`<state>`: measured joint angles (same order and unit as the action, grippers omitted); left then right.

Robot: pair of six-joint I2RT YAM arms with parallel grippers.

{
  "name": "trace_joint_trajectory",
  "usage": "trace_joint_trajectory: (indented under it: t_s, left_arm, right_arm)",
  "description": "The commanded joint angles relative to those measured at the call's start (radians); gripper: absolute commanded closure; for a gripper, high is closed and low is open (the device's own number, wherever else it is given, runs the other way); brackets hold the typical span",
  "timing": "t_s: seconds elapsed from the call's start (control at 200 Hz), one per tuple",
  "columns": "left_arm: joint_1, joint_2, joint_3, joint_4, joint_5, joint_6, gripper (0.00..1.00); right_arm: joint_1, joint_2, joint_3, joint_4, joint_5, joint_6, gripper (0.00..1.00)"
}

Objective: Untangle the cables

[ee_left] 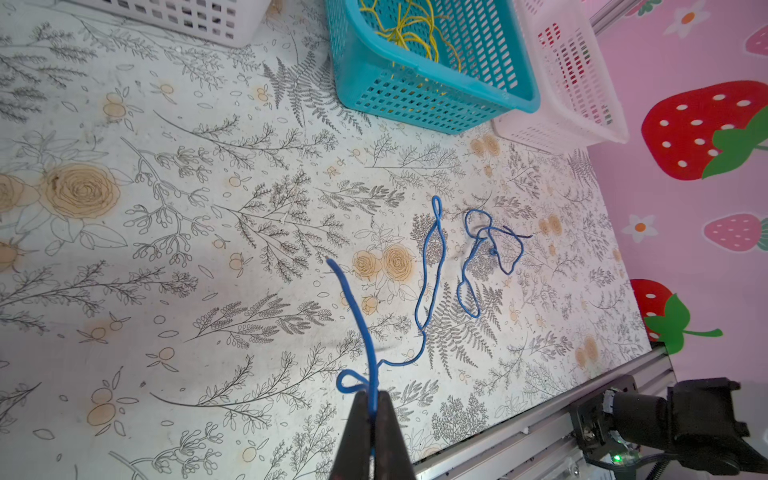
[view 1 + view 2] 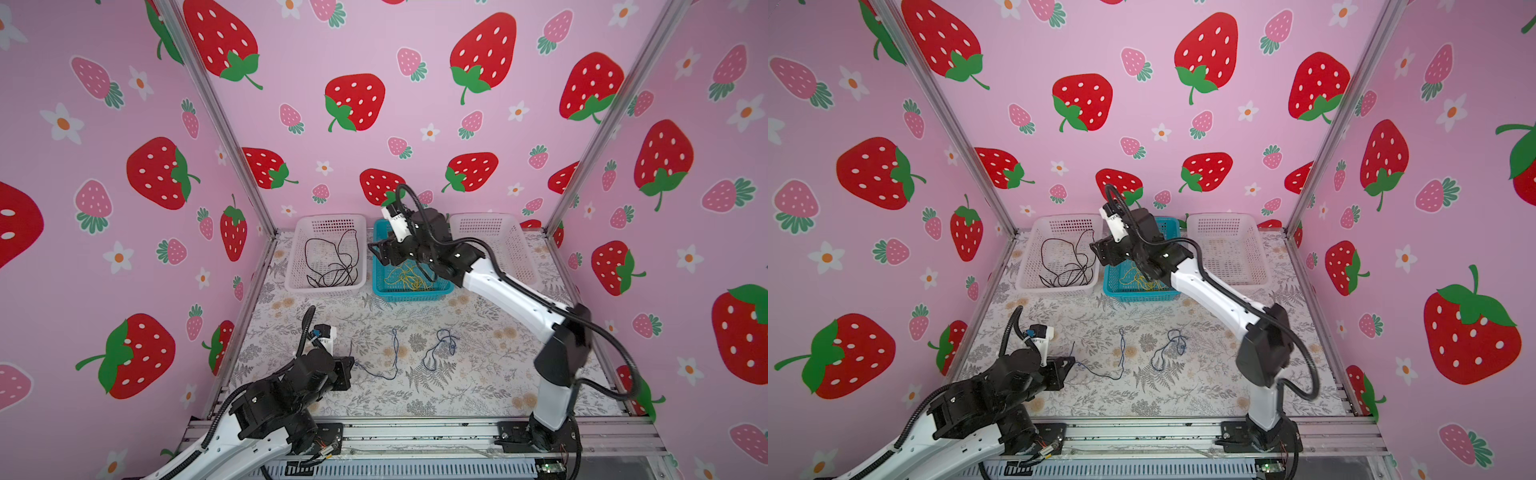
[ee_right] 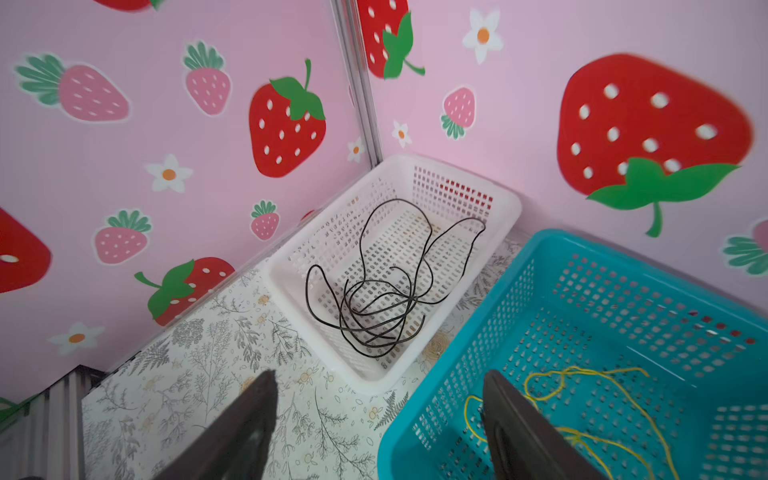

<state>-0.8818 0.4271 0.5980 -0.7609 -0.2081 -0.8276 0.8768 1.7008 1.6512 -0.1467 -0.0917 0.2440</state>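
Pink walls (image 2: 374, 124) printed with strawberries close round a table (image 2: 457, 395) that is covered with a flowered sheet. One blue cable (image 1: 436, 226) lies on the table in front of the teal basket (image 2: 411, 293), on the side toward the arm bases. It runs in a long narrow loop and then curves over the sheet to the left jaws. The left jaws are closed tight on this cable near one end. A small loop sits just beside them, and a short free end stands up past them. A second blue cable (image 1: 482, 239) lies near the first one, also in front of the teal basket. It is folded in some loose loops that cross each other, and the two do not touch. Yellow cables (image 1: 403, 31) lie in a heap on the bottom of the teal basket. Black cables (image 3: 374, 307) are coiled in the white basket (image 2: 297, 257) just beside the teal basket, on the left arm's side. A second white basket (image 2: 519, 249) stands just beside the teal basket on its other side. The left arm (image 2: 266, 415) is low over the table. The right arm (image 2: 511, 299) reaches over the teal basket. The right jaws are spread wide above the basket's rim with nothing between them.
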Motion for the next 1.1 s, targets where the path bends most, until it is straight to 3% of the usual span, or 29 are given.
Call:
trace_joint_trajectory:
  t_s: [0.0, 0.03, 0.215, 0.375, 0.585, 0.79, 0.9, 1.096]
  left_arm:
    - [-0.002, 0.040, 0.107, 0.010, -0.031, 0.049, 1.00]
    - [-0.002, 0.058, 0.132, 0.013, -0.030, 0.060, 1.00]
    - [-0.003, 0.241, 0.324, 0.046, -0.002, 0.162, 1.00]
    - [-0.002, 0.473, 0.546, 0.063, 0.043, 0.287, 1.00]
    - [0.003, 0.812, 0.895, 0.066, 0.093, 0.434, 1.00]
    - [0.055, 1.143, 1.221, 0.083, 0.222, 0.466, 1.00]
    - [0.084, 1.326, 1.399, 0.078, 0.310, 0.445, 1.00]
    - [0.108, 1.639, 1.736, 0.034, 0.371, 0.431, 1.00]
  right_arm:
    - [0.007, -0.229, -0.276, 0.193, 0.135, 0.043, 0.06]
    - [0.006, -0.297, -0.356, 0.211, 0.164, 0.057, 0.00]
    - [0.005, -0.643, -0.667, 0.115, 0.330, 0.094, 0.01]
    - [0.005, -0.942, -0.809, -0.108, 0.539, 0.148, 0.01]
    - [0.005, -1.275, -0.901, -0.299, 0.689, 0.267, 0.01]
    - [0.005, -1.415, -0.870, -0.444, 0.758, 0.281, 0.01]
    - [0.005, -1.457, -0.845, -0.498, 0.753, 0.294, 0.01]
    - [0.005, -1.520, -0.825, -0.535, 0.722, 0.327, 0.01]
